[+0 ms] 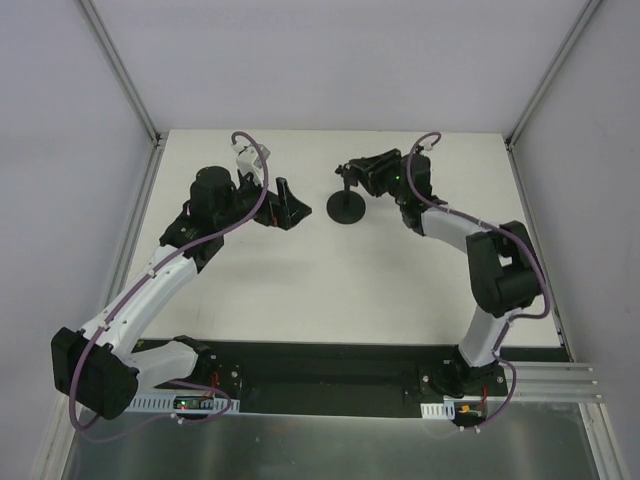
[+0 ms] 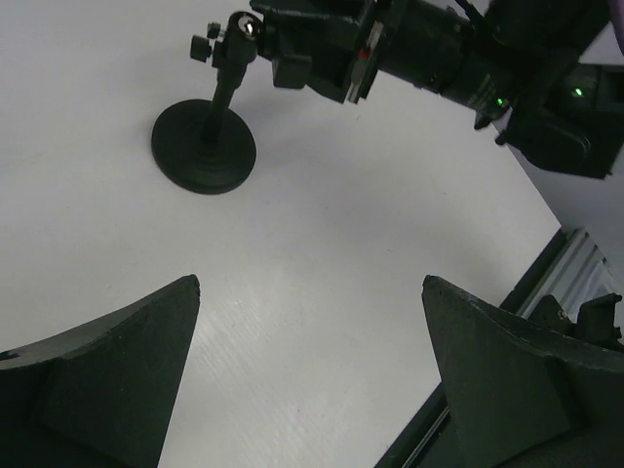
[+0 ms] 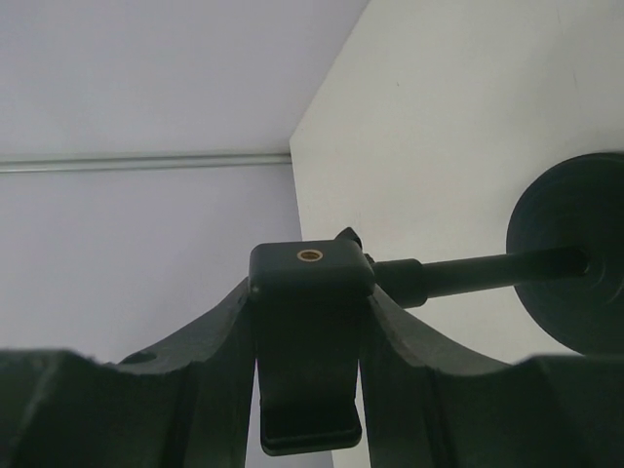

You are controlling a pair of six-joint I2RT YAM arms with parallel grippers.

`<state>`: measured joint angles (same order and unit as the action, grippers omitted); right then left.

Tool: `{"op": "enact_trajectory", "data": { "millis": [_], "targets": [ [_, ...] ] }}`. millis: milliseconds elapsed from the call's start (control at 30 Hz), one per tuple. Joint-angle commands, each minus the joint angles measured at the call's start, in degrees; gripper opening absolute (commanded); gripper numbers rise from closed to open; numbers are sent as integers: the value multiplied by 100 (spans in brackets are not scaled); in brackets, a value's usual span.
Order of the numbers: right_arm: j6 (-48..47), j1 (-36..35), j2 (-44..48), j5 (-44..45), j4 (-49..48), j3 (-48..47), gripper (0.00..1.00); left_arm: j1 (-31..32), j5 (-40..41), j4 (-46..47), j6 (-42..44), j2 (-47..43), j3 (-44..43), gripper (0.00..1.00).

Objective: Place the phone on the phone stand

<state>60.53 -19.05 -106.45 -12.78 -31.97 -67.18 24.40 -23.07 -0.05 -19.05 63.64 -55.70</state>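
Observation:
The phone stand (image 1: 347, 208) stands on its round black base at the back middle of the table. It also shows in the left wrist view (image 2: 205, 146) and in the right wrist view (image 3: 575, 263). My right gripper (image 1: 362, 172) is shut on the stand's clamp head (image 3: 310, 268), a black block with a brass hole, one finger on each side (image 3: 310, 292). My left gripper (image 1: 285, 205) is open and empty (image 2: 312, 283), high over the table to the left of the stand. I cannot make out the phone in any view.
White table (image 1: 330, 280) with grey walls on three sides. A black strip and metal rail (image 1: 330, 365) run along the near edge by the arm bases. In the left wrist view the right arm's body (image 2: 546, 107) reaches in from the upper right.

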Motion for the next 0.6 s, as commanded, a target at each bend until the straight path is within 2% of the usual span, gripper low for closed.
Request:
{"op": "enact_trajectory", "data": {
  "millis": [0,33,67,100,167,200,300,500,533,567],
  "targets": [
    [38,-939,1485,2544,-529,1213,1,29,-488,111,-494,193,-327,94],
    [-58,-1169,1922,2978,-539,1668,1,29,-462,111,-582,202,-310,94],
    [-251,-1398,2118,3887,-530,1855,1,29,-435,111,-817,210,-284,93],
    [-357,-1835,2268,4236,-391,1953,1,29,-400,111,-942,211,-275,92],
    [-402,-2102,2384,4633,-346,2085,1,29,-400,93,-1222,272,-318,91],
    [-367,-2242,2314,4652,-398,2103,1,29,-470,76,-1259,289,-353,91],
    [-165,-2323,2016,4381,-766,2147,11,21,-444,-161,-1137,473,-652,91],
    [90,-2323,1733,3950,-1136,2095,16,3,-180,-381,-671,790,-1136,92],
    [55,-2323,1742,3941,-1136,2086,28,-6,-180,-364,-609,834,-1162,91],
    [-14,-2331,1760,3932,-1163,2077,34,-23,-311,-364,-496,887,-1180,91]
  ]
}}
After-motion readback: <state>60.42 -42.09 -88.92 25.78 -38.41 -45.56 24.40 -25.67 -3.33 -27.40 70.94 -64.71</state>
